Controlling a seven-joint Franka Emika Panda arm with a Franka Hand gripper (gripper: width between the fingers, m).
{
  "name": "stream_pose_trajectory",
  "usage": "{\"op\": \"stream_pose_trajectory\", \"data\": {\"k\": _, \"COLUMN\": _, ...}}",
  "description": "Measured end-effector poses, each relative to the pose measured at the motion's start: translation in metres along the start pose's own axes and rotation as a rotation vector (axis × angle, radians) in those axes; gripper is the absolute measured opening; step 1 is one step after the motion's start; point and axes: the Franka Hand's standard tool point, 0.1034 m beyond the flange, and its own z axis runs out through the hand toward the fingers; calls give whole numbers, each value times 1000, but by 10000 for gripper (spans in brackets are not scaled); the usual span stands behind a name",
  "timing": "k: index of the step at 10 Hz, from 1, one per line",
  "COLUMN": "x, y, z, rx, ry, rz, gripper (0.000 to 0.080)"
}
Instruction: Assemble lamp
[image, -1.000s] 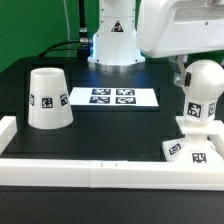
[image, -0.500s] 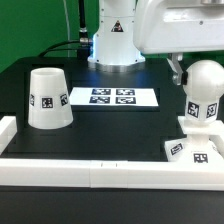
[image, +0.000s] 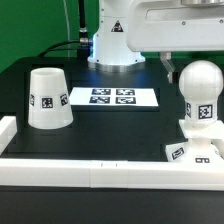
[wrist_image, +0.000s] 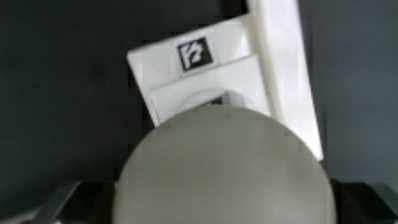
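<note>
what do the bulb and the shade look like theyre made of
The bulb looks like smooth white plastic with a slight sheen: light grades softly over its round top. The shade seems the same white plastic, more matte, evenly coloured with a clean rim. Both carry black-and-white square tags, probably printed stickers, though that is too small to confirm.

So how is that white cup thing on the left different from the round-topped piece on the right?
The lamp shade is a tapered cup, narrow end up; the bulb is a rounded dome on a stem. The lamp shade stands alone on the black table at the exterior view's left; the bulb stands on the square base at its right. Both are white plastic with black-and-white square tags.
</note>
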Motion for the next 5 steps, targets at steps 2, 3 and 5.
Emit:
{"op": "stream_pose_trajectory", "data": {"k": 2, "x": -1, "y": -1, "z": 0, "rx": 11, "ry": -9, "rz": 204, "gripper": 574}}
{"op": "stream_pose_trajectory", "data": {"k": 3, "x": -1, "y": -1, "z": 1, "rx": 12, "ry": -10, "rz": 251, "gripper": 574}}
{"op": "stream_pose_trajectory", "data": {"k": 5, "x": -2, "y": -3, "z": 1, "rx": 25, "ry": -25, "rz": 432, "gripper": 574}}
